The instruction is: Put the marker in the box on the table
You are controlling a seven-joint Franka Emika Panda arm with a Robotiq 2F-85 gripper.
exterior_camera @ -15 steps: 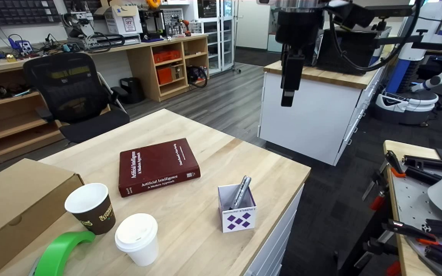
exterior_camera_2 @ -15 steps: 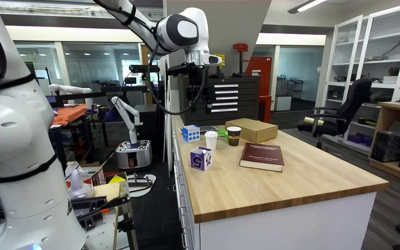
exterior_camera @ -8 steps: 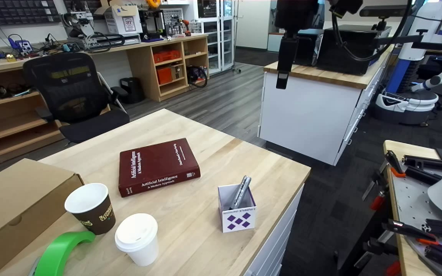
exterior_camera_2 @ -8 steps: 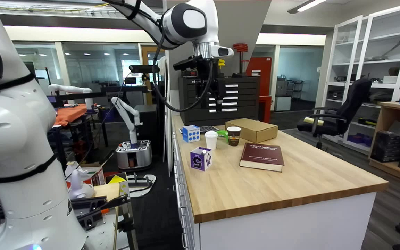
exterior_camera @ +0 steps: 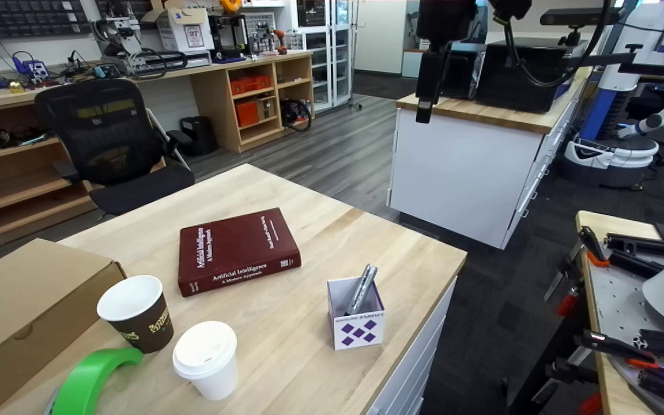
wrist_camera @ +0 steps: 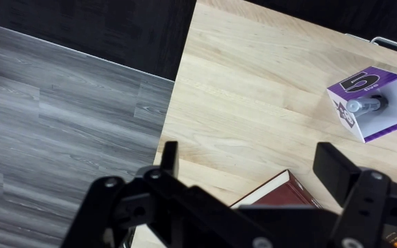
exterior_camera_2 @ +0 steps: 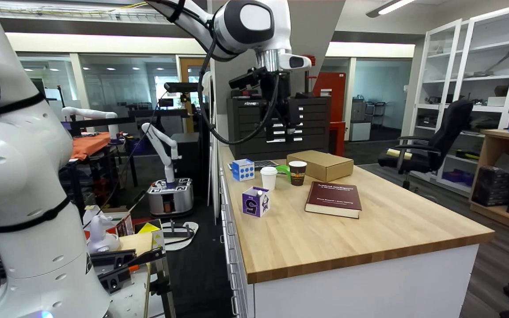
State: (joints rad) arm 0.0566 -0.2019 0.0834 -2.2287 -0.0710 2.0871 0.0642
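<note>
Inside the small white cube box (exterior_camera: 358, 329), the marker (exterior_camera: 361, 290) leans, its upper end poking past the rim towards one o'clock in an exterior view. From the box, a brown cup (exterior_camera: 150, 327), white within, stands at nine o'clock; a lidded white cup (exterior_camera: 208, 360) at about half past eight; a smooth maroon hardback (exterior_camera: 240, 251) at ten. Purple diamonds pattern the box's side. The tabletop (exterior_camera: 286, 334) is pale wood in strips. In the wrist view, the fingers (wrist_camera: 334, 172) are spread wide.
</note>
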